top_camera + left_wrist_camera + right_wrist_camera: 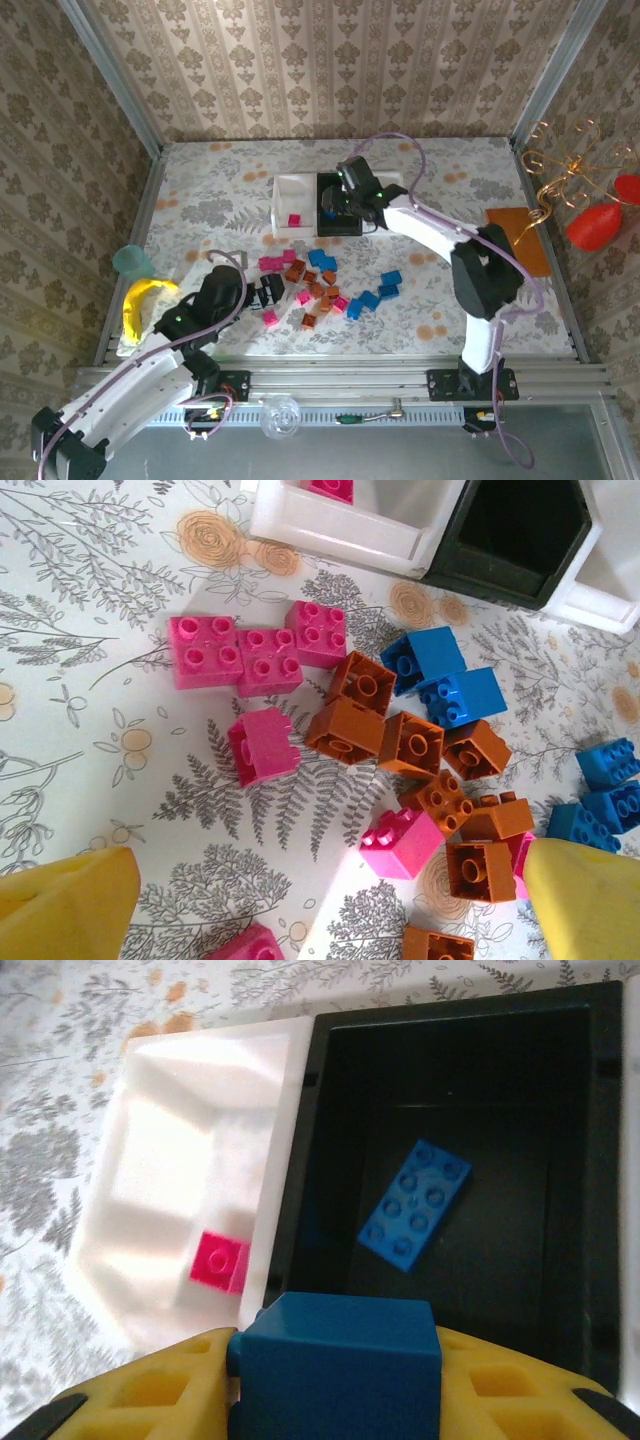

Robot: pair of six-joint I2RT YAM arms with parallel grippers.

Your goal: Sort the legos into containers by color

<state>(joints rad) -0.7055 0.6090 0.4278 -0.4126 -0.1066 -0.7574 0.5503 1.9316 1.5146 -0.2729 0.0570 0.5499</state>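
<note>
My right gripper (336,1385) is shut on a blue lego (335,1345), held over the near rim of the black middle container (590,1160); a flat blue lego (415,1203) lies inside it. The white left container (150,1110) holds one pink lego (222,1260). From above, the right gripper (335,205) hangs over the black container (345,228). My left gripper (330,910) is open high by the loose pile, its yellow fingers (65,905) wide apart, with nothing between them. Pink (205,652), orange-brown (345,730) and blue legos (460,695) lie scattered. The left gripper (265,293) sits at the pile's left edge.
A teal cup (132,262) and a yellow object (145,300) sit at the table's left edge. An orange-brown mat (525,245) lies at the right, with red ornaments (595,225) beyond it. The right white container (398,182) is partly under the right arm.
</note>
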